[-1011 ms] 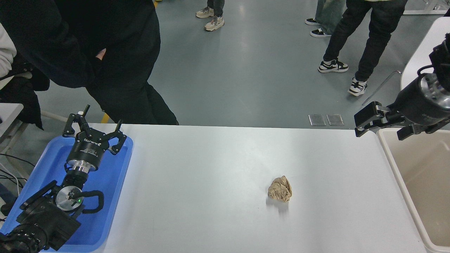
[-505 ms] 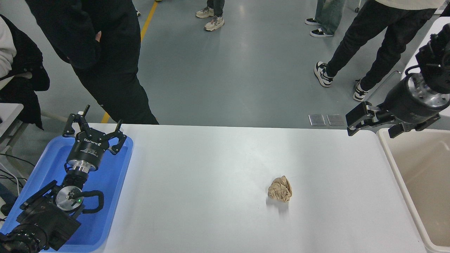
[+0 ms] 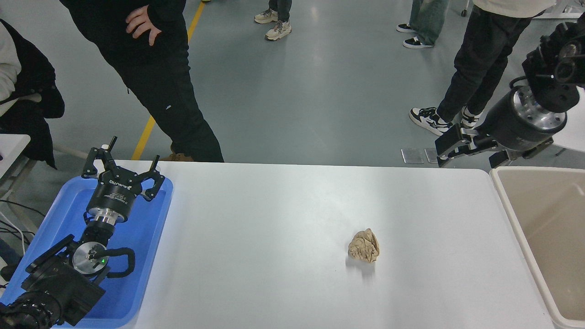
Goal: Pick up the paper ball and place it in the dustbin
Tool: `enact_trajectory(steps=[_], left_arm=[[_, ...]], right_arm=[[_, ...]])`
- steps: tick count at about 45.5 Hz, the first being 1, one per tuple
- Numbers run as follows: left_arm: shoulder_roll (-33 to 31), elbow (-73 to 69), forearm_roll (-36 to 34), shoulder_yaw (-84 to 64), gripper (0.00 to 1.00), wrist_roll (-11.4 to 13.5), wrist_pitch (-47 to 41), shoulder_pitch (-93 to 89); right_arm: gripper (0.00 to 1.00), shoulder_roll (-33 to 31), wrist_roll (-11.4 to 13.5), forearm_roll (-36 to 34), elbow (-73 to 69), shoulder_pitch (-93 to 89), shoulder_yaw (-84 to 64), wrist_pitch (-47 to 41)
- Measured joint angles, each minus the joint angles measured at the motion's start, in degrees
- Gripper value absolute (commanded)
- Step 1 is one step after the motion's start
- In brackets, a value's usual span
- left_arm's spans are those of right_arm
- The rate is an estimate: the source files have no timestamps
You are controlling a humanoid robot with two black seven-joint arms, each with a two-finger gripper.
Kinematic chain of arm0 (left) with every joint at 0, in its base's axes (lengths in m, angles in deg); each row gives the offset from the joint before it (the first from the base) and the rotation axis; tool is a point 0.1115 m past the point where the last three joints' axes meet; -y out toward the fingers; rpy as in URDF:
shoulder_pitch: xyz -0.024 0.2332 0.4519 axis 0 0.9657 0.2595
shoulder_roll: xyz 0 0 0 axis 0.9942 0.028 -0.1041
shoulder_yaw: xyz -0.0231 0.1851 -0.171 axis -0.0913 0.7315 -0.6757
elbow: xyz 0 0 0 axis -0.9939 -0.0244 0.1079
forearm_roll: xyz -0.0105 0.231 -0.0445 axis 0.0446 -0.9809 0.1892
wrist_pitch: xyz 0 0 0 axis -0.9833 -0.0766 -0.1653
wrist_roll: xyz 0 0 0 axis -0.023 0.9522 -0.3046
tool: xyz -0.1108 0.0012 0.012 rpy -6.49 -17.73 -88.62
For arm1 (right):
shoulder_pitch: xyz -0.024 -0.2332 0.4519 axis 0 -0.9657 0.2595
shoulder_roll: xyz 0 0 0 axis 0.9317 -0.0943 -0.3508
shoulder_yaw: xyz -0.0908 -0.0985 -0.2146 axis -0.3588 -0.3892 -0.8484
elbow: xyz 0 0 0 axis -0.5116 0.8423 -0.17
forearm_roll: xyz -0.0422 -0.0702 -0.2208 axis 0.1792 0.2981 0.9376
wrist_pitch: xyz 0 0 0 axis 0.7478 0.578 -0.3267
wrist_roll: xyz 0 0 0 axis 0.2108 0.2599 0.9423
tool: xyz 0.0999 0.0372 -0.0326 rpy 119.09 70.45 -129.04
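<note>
The tan crumpled paper ball [image 3: 364, 246] lies on the white table [image 3: 274, 219], right of centre and nearer the front edge. The dustbin [image 3: 506, 201], with its off-white rim and beige inner walls, stands at the table's right end; nothing shows inside the visible part. My right gripper [image 3: 470, 153] hangs open in the air above the table's far right corner, left of the bin's far rim and well beyond the ball. My left gripper [image 3: 124, 162] rests parked and open over the blue tray at the lower left.
A shallow blue tray [image 3: 151, 237] sits at the table's left end under the left arm. A person in black stands at the far left side, and other people's legs show on the floor beyond the far right corner.
My right gripper has drifted left, away from the bin's far rim. The person at the far left has straightened up. The ball has not moved.
</note>
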Motion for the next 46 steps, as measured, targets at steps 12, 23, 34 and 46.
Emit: enact_trajectory(steps=[12,23,34,46], left_arm=[[0.0,0.0,0.0,0.0,1.0,0.0,0.0,0.0],[0.0,0.0,0.0,0.0,1.0,0.0,0.0,0.0],[0.0,0.0,0.0,0.0,1.0,0.0,0.0,0.0],[0.0,0.0,0.0,0.0,1.0,0.0,0.0,0.0]], right_arm=[[1.0,6.0,0.0,0.0,4.3,-7.0,2.7,3.8],[1.0,14.0,0.0,0.1,12.2,-18.3,6.2,10.1],[1.0,18.4,0.0,0.1,19.6,-28.6,9.5,12.3],[1.0,20.3,0.0,0.2,25.5,-37.9,13.8,13.9]])
